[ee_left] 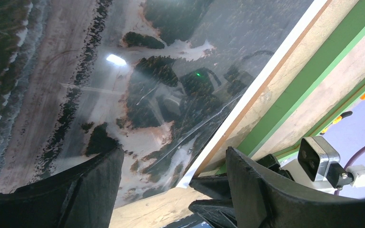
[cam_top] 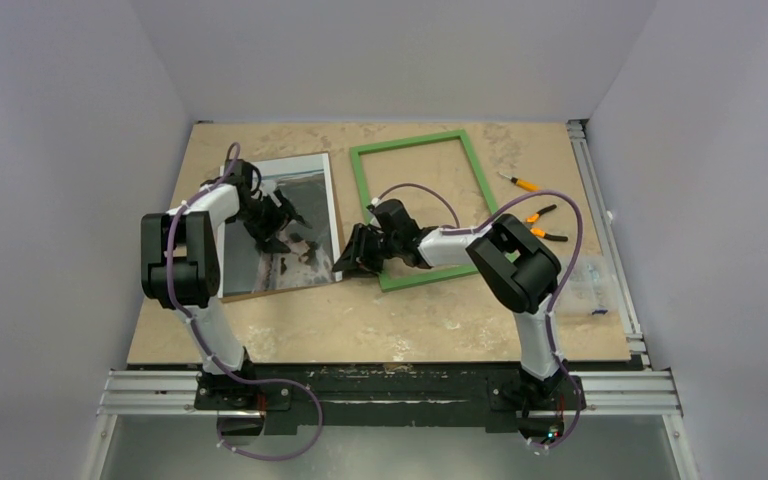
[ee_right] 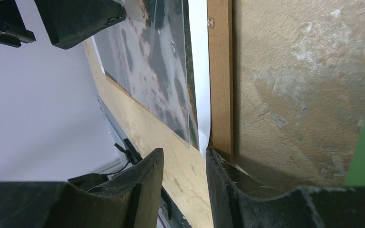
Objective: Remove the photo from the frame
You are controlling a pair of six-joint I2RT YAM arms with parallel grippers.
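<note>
Grey landscape photo (cam_top: pixel 305 185) lies flat beside the thin green frame (cam_top: pixel 417 142). My left gripper (ee_left: pixel 171 156) hangs wide open, empty; right gripper (ee_right: pixel 185 154), part-open, straddles its corner, gripping nothing. Pinching there could crease it.

Pale walls (cam_top: pixel 380 50), mottled tan tabletop (cam_top: pixel 360 330)

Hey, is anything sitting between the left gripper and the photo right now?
A clear sheet is. The left gripper hangs open right above the photo, over its clear glossy cover. The frame lies apart, off to the right of the photo.
</note>
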